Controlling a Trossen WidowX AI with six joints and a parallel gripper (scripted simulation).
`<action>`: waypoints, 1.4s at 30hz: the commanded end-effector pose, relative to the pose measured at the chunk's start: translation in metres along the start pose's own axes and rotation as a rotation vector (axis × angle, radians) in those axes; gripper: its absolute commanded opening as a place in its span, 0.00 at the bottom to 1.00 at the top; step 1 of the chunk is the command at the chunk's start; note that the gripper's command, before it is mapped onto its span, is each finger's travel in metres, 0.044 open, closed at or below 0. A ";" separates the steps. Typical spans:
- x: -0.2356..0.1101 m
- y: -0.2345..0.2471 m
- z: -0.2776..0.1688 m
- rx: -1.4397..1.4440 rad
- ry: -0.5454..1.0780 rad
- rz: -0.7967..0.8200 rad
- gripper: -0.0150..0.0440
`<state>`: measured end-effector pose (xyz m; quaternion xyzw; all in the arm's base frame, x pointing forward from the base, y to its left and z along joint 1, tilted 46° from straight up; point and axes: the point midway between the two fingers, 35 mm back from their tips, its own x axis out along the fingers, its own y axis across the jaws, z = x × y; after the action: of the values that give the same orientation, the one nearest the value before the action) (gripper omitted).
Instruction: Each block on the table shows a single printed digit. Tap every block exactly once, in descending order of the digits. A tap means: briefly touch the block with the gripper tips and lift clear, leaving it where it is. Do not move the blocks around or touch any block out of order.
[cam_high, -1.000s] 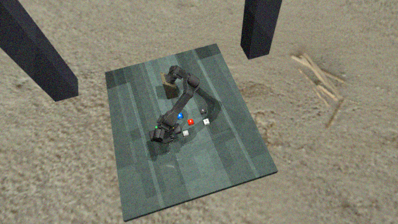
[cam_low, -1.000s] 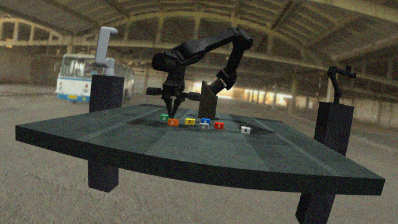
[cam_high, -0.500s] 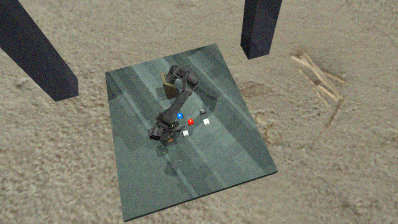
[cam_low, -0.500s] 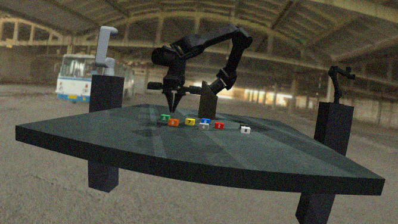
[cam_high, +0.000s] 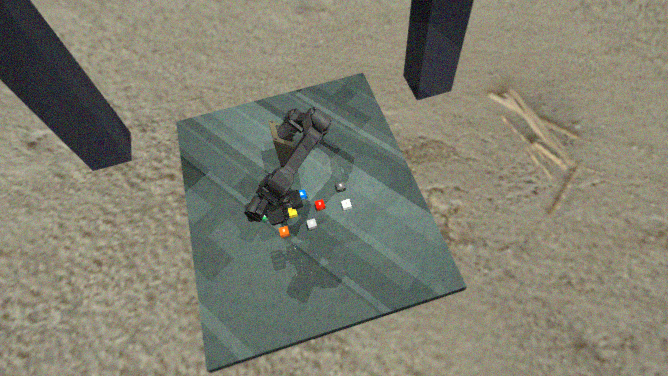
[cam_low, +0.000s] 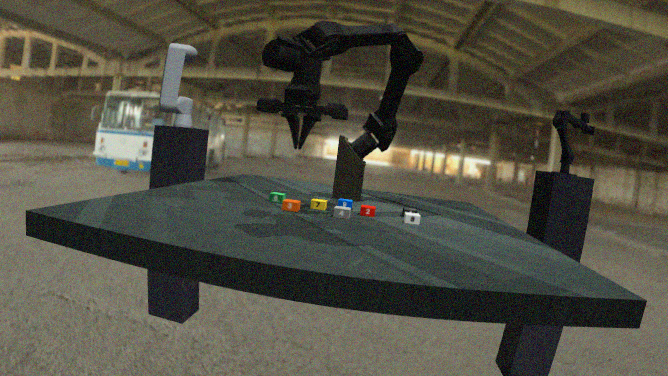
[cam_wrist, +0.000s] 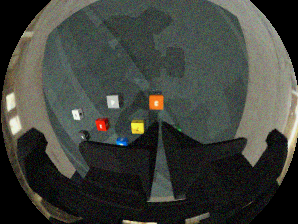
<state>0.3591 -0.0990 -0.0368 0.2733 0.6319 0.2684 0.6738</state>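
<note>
Matte black jointed arm (cam_low: 395, 75); tapered black pincer (cam_low: 301, 131); dark wedge base (cam_low: 347, 172).

"7" on yellow block (cam_low: 318, 204), "2" on red block (cam_low: 367, 210)

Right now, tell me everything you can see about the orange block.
The orange block is a small matte cube with a pale printed digit on its front face, too blurred to read. It sits flat on the table, between the green block and yellow block, touching neither. The shut gripper hangs well above it.
</note>
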 end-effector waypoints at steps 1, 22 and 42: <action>0.000 0.040 -0.006 -0.016 0.016 -0.001 0.29; 0.082 0.164 -0.069 -0.001 0.014 0.015 0.29; 0.107 0.164 -0.069 -0.001 0.014 0.016 0.29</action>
<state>0.2965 0.0905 0.0047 0.2734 0.6306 0.2751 0.6722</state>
